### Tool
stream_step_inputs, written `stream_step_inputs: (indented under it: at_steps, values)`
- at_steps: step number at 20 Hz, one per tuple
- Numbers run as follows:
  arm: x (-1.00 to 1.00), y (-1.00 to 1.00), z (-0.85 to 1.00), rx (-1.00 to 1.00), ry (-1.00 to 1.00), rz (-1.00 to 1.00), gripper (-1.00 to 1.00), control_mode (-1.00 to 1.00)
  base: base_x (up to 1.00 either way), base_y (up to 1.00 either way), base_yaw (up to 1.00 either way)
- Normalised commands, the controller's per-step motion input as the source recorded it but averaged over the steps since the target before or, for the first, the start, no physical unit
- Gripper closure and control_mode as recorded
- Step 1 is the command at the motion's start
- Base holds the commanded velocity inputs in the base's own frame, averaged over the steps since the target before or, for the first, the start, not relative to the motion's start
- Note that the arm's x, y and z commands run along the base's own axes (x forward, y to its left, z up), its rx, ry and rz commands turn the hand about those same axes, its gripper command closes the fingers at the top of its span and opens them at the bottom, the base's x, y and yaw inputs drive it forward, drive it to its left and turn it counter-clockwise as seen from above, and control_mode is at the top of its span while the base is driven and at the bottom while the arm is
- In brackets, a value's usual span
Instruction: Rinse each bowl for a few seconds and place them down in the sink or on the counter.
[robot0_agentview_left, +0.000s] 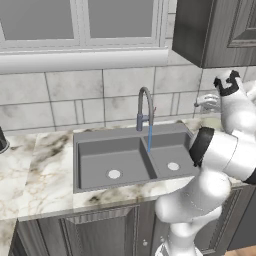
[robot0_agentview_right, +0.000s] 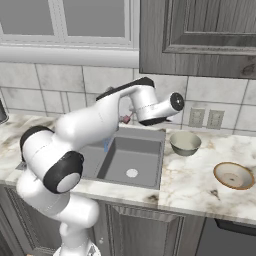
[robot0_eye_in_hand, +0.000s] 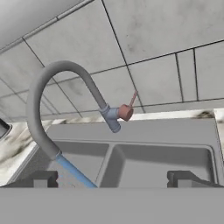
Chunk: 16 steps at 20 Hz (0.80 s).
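Right base view: one bowl lay at the frame's right on the marble surface; another bowl sat beyond, beside the sink. Hand view: pincer fingers apart, empty; faucet ran water.

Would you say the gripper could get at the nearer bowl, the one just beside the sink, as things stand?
Probably yes. The gripper is open and empty, up by the faucet. The bowl sits upright on the counter just right of the sink, with nothing standing between them.
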Motion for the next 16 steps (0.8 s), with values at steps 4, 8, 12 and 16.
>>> stream_step_inputs:
  at_steps: [4, 8, 12, 16]
  values:
    - [-0.62, -0.14, 0.19, -0.12, 0.01, 0.0, -1.0, -1.0, 0.0, 0.0, 0.0]
    - [-0.52, -0.11, 0.21, -0.08, 0.09, -0.01, -1.0, -1.0, 0.0, 0.0, 0.0]
    - [-0.42, -0.06, 0.24, -0.06, 0.16, -0.04, -1.0, -1.0, 0.0, 0.0, 0.0]
    - [-0.32, -0.03, 0.24, -0.07, 0.18, -0.04, -1.0, -1.0, 0.0, 0.0, 0.0]
